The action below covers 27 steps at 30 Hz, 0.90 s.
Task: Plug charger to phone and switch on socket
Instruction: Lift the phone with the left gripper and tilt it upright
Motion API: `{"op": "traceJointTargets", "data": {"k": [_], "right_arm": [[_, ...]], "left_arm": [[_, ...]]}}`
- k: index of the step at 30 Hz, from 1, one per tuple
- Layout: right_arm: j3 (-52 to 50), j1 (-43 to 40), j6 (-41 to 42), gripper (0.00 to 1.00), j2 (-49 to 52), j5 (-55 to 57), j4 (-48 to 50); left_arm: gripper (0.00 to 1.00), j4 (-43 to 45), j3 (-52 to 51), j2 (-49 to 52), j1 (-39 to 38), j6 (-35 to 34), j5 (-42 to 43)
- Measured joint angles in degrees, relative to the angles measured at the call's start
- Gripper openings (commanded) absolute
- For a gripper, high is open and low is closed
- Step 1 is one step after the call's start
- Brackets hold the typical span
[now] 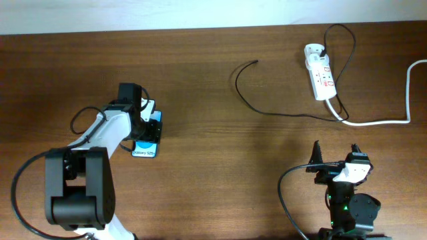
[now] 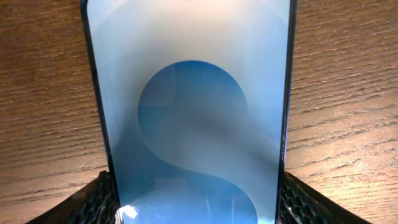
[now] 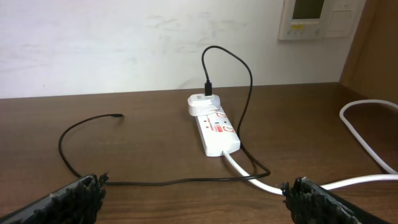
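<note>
Early in the job, by the look of it. Straddling the phone [image 2: 193, 93] with the left claw [image 2: 198, 186], a pad [image 2: 99, 199] hard by each long edge and the lit blue screen face-up between them. Gripping it, not merely bracketing: no clear gap to be seen. Nothing visibly plugged into the phone.

Holding the right claw [image 3: 196, 185] spread wide and empty, well above the table [image 3: 143, 149]. Ahead of it and off to its left, well apart: the loose tip [image 3: 118, 116] of the black charger cable [image 3: 62, 146], lying free on the wood. Ahead and slightly to its right: the white power strip [image 3: 214, 134], with the charger's adapter [image 3: 202, 104] seated in the far end and the cable trailing back to pass just in front of the pads. Cannot tell the setting of the red switch [image 3: 219, 129] from here.

Left to do, judging from this: fetch the tip, carry it over to the phone, push it home, then flip the switch on.
</note>
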Motion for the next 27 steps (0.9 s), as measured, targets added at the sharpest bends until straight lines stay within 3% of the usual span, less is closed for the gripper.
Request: {"op": "traceJointTargets", "data": {"k": [8, 12, 18, 27], "right_arm": [[0.0, 0.0, 0.0, 0.98, 0.0, 0.0, 0.0], [0.0, 0.0, 0.0, 0.98, 0.0, 0.0, 0.0], [0.0, 0.0, 0.0, 0.98, 0.0, 0.0, 0.0], [0.0, 0.0, 0.0, 0.98, 0.0, 0.0, 0.0]], "left_arm": [[0.42, -9.8, 6.3, 1.5, 0.0, -1.3, 2.5], [0.43, -14.7, 12.5, 1.6, 0.0, -1.9, 3.0], [0.42, -17.6, 13.7, 1.0, 0.0, -2.4, 4.3], [0.41, -21.0, 13.8, -11.8, 0.0, -6.8, 13.5]]}}
